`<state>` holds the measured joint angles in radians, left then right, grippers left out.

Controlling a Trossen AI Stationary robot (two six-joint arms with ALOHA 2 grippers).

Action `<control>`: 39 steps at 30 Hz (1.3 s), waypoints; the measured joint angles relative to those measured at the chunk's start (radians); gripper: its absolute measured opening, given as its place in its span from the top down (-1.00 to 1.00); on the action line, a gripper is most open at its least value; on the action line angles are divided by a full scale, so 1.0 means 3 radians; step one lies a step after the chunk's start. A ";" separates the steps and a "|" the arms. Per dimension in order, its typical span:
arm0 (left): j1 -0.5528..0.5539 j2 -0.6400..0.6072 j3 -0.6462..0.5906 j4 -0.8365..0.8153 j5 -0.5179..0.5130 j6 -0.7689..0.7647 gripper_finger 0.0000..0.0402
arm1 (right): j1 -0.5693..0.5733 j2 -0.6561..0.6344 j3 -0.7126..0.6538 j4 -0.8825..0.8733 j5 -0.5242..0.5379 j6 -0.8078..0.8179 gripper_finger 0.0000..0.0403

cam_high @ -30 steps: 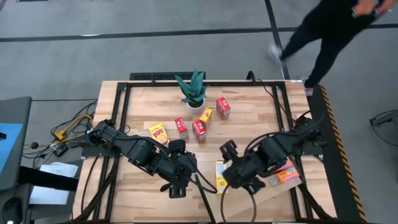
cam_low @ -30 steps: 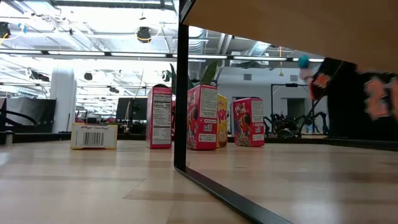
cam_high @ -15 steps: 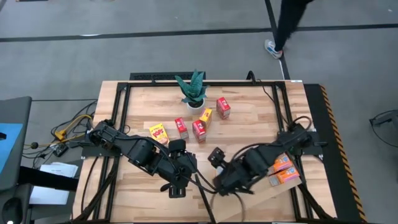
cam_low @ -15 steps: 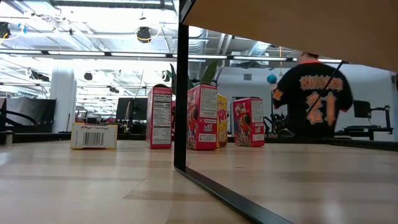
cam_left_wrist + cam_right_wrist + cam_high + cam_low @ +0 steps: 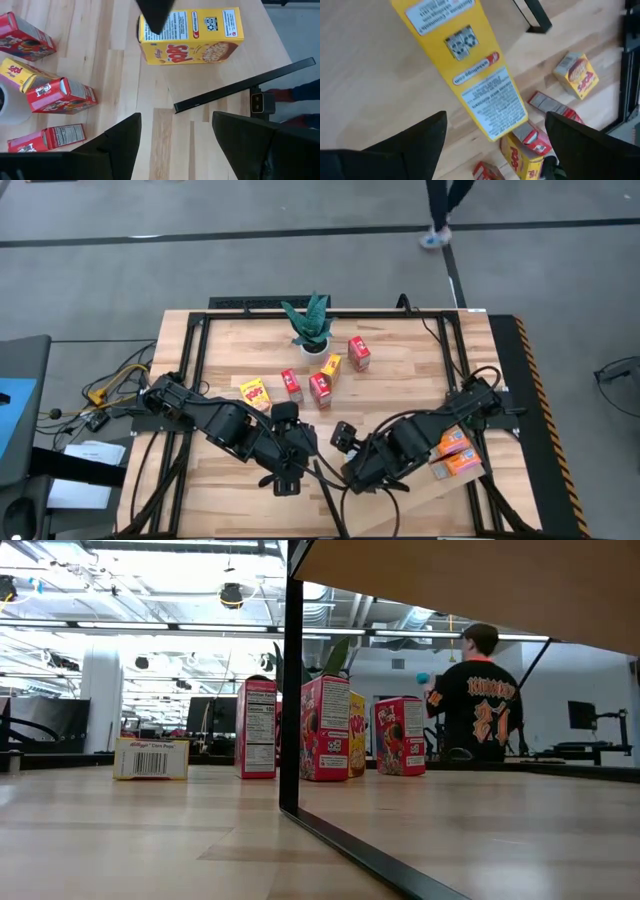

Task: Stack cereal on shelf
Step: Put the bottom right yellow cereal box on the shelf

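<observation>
One yellow cereal box (image 5: 470,75) lies flat on the raised shelf board directly beneath my right pincer (image 5: 492,145), whose fingers gape wide, holding nothing. I judge I should descend squarely, straddling its narrow sides, and close firmly.

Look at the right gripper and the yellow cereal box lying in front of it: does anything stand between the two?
Nothing visible does. In the right wrist view the open right gripper looks straight onto the yellow cereal box, lying flat on the shelf board. The red boxes lie beyond its far end, not in the gap.
</observation>
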<state>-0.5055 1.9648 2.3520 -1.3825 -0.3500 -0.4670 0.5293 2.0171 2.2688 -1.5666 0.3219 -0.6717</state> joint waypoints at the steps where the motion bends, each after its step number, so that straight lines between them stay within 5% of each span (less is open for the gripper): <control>1: 0.0000 0.0000 0.0000 0.0001 -0.0006 -0.0007 -0.17 | -0.0006 0.0000 0.0001 0.0001 -0.0014 -0.0033 -0.78; 16: 0.0000 0.0000 0.0000 0.0002 -0.0007 -0.0091 -0.17 | -0.0013 0.0001 -0.0374 0.0249 0.0001 -0.0335 -0.68; 39: 0.0000 0.0000 0.0000 0.0003 -0.0014 -0.0080 -0.17 | 0.0025 0.0001 -0.0389 0.0275 0.0267 -0.0399 -0.26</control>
<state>-0.5056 1.9648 2.3520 -1.3815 -0.3542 -0.4911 0.5369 2.0174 2.1521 -1.4841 0.4020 -0.7913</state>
